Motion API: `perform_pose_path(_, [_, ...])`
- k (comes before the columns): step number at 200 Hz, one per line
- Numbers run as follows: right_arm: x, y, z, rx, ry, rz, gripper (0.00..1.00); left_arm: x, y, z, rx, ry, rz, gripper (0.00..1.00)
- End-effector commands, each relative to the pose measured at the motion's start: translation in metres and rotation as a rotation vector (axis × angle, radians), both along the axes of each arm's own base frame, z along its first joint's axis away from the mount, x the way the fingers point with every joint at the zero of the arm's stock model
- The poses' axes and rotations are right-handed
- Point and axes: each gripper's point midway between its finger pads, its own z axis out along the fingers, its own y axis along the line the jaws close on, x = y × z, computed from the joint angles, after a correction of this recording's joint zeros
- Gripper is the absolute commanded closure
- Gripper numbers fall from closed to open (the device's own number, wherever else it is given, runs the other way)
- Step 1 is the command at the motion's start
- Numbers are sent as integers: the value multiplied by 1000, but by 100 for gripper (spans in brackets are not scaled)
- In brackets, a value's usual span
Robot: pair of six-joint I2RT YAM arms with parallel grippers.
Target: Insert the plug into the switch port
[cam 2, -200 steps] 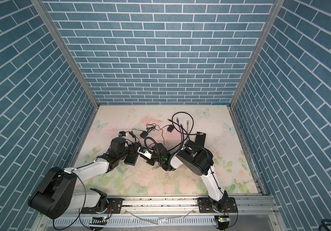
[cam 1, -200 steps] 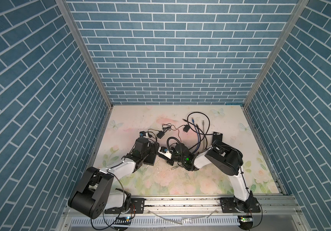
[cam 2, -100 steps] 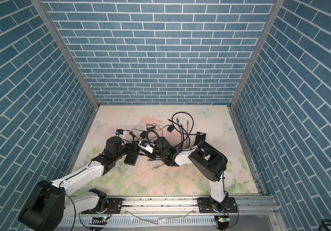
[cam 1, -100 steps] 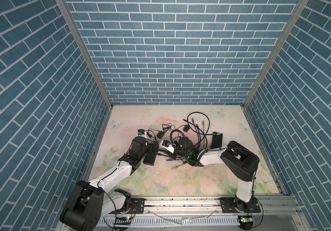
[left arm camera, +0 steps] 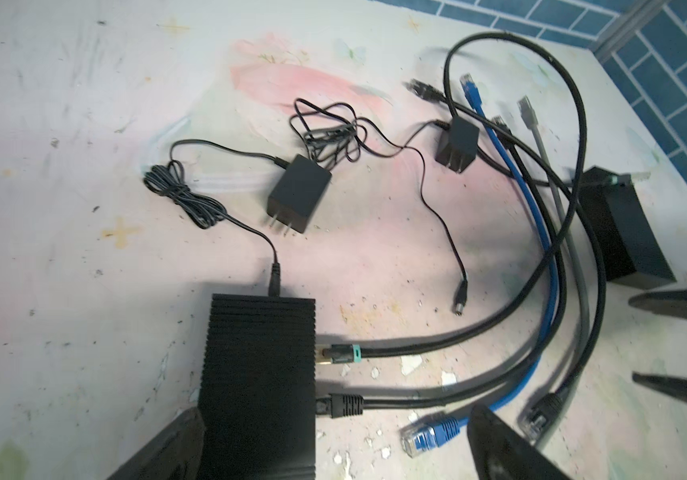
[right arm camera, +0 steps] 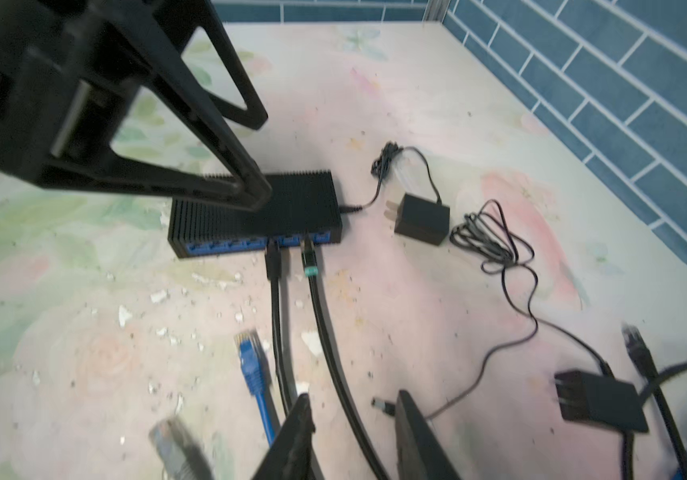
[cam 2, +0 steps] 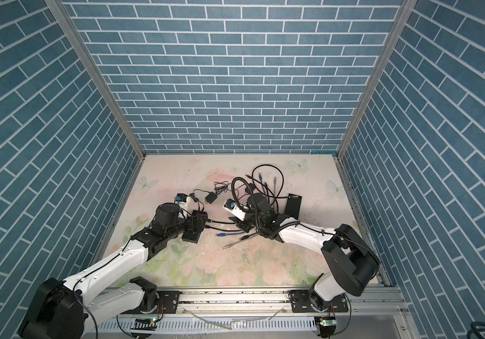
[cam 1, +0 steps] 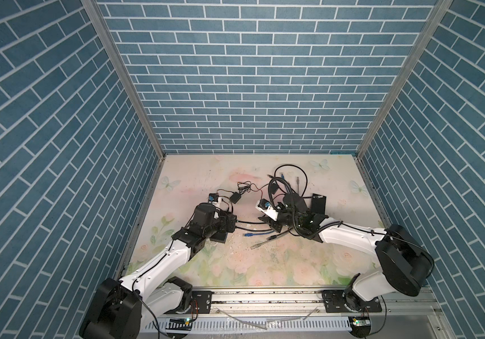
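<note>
Left tool (left arm camera: pixel 332 409) released astride switch (left arm camera: pixel 258 374), right tool (right arm camera: pixel 353 395) part-open round black cable (right arm camera: pixel 325 316), ports (right arm camera: pixel 225 246) only in right wrist view

Looks past the right gripper (right arm camera: pixel 354 434), jaws apart astride a black cable (right arm camera: pixel 327 332). Traces that cable to a teal-collared plug (right arm camera: pixel 310 262) seated in the blue port row (right arm camera: pixel 225 246) of a black ribbed switch box (right arm camera: pixel 304 195), just beside a plain black plug (right arm camera: pixel 273 262). Also a loose blue plug (right arm camera: pixel 250 357), apart from the ports.
</note>
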Motion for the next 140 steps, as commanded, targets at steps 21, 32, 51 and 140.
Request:
perform_pose_path(21, [-25,-61,-32,-230,87,79,66,-8,-27,10,74,-33,-108,0])
perform_pose_path(32, [-31,-71,-40,-288,95,114,67,-9,-33,12,93,-48,-125,0])
perform_pose_path(51, [-32,-87,-49,-331,114,146,67,-10,-44,15,122,-82,-156,0])
perform_pose_path(140, [-24,-109,-87,-442,137,315,71,5,-58,17,96,-153,-147,0])
